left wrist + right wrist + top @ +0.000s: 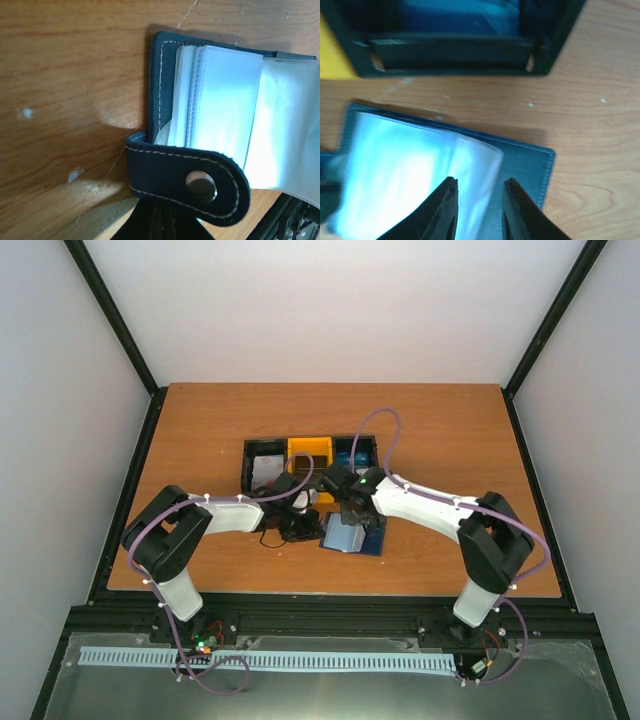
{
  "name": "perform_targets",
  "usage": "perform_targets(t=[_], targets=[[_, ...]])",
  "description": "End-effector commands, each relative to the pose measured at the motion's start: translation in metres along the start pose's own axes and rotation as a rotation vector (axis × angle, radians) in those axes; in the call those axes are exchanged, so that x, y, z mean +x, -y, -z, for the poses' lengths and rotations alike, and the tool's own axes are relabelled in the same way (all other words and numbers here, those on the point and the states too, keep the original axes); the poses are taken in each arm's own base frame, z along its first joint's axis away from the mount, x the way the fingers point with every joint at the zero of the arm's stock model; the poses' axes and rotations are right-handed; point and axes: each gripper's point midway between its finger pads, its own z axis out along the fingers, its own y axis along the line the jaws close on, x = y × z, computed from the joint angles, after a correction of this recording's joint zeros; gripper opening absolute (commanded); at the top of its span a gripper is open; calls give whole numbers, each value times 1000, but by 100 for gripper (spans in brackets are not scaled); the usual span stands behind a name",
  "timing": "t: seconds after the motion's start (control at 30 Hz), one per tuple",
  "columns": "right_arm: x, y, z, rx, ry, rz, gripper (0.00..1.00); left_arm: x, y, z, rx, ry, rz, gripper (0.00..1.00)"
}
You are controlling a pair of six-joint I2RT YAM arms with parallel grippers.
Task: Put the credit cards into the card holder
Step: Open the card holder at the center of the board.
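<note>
The holder (352,538) lies open on the counter (450,440), just in front of the tray (250,455), with its clear sleeves (225,95) fanned up. The left fingers (150,225) are together low at the holder's near-left edge. They seem to pinch the base of its strap (175,172), which would keep the cover flat, though the contact itself is hidden at the frame's bottom edge. The right fingers (445,210) stand apart above the holder's right half, over the edge of a sleeve and the navy cover. Nothing shows between them. The sleeves are too glary to tell whether any already holds a card. The white cards (268,468) sit in the tray's left bin and the blue cards (460,15) in its right bin, just beyond the holder. I judge this to be the gap between insertions: the holder is pinned and ready, and the right arm is free. The next move calls for lifting clear of the sleeves, reaching into a bin, and pinching a single card by its edge without dragging the stack. The card must then come back edge-first, aligned with a sleeve mouth, while the left arm holds steady.
</note>
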Motion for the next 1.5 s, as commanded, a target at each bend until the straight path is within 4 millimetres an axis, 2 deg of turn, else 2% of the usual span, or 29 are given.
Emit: perform_targets(t=[0.0,0.27,0.37,0.5,0.6,0.67,0.77,0.9,1.0,1.1,1.3,1.47], targets=[[-19,-31,20,-191,64,-10,23,13,-21,0,-78,-30,14,1],[-9,-64,20,-354,-5,-5,15,12,-19,1,-74,-26,12,1],[1,-59,4,-288,-63,-33,12,12,-20,1,-75,-27,13,1],[18,-39,-18,-151,-127,-50,9,11,-19,1,-75,-22,10,1],[26,-29,-25,-99,-143,-55,14,12,-19,2,-75,-22,10,1],[28,-27,-29,-92,-145,-57,22,12,-19,2,-76,-21,10,1],[32,-31,-34,-109,-158,-57,31,12,-20,2,-76,-23,11,1],[43,-35,-43,-130,-195,-67,47,12,-19,4,-75,-15,8,1],[53,-35,-50,-143,-217,-75,54,11,-17,7,-71,-5,3,1],[62,-33,-56,-154,-238,-80,56,10,-14,11,-63,7,-3,1],[75,-22,-68,-113,-254,-53,56,-4,14,29,28,96,-73,4],[61,-21,-55,-140,-203,-15,56,-15,38,52,82,179,-136,6]])
